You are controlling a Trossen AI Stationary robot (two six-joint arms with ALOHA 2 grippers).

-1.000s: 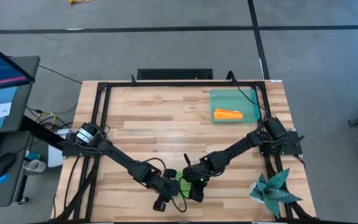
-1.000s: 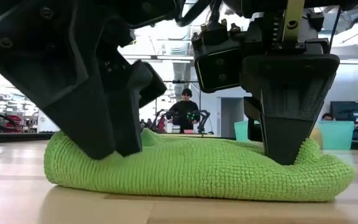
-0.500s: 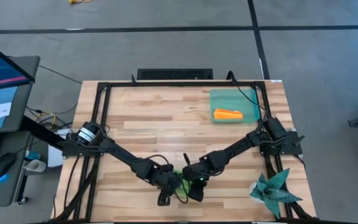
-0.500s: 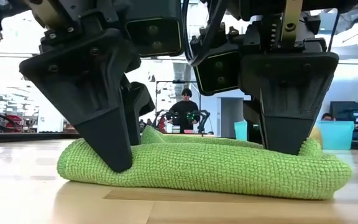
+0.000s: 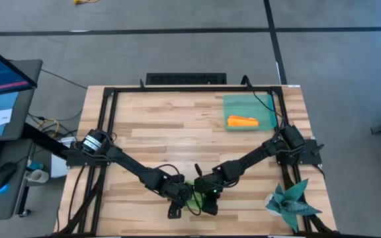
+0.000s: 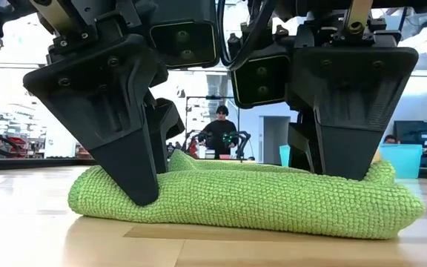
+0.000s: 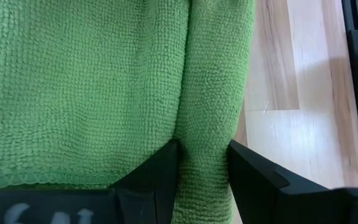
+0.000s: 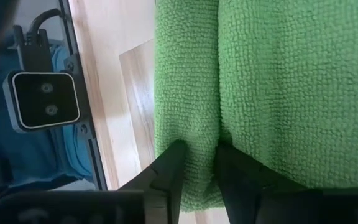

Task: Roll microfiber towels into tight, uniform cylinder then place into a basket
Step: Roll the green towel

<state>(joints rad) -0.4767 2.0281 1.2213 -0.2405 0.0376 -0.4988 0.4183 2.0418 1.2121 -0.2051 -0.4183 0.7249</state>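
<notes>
Green towel (image 5: 192, 194) mostly hidden under both grippers overhead; towel edges cut off in wrist views.

A lime green towel (image 6: 243, 200) is being pinched by black fingers (image 6: 128, 159); an orange roll (image 5: 242, 121) is being held in the teal basket (image 5: 268, 111).

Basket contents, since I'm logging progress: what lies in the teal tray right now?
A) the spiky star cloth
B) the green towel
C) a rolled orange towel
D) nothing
C: in the high view a rolled orange towel lies inside the basket at the table's far right.
</notes>
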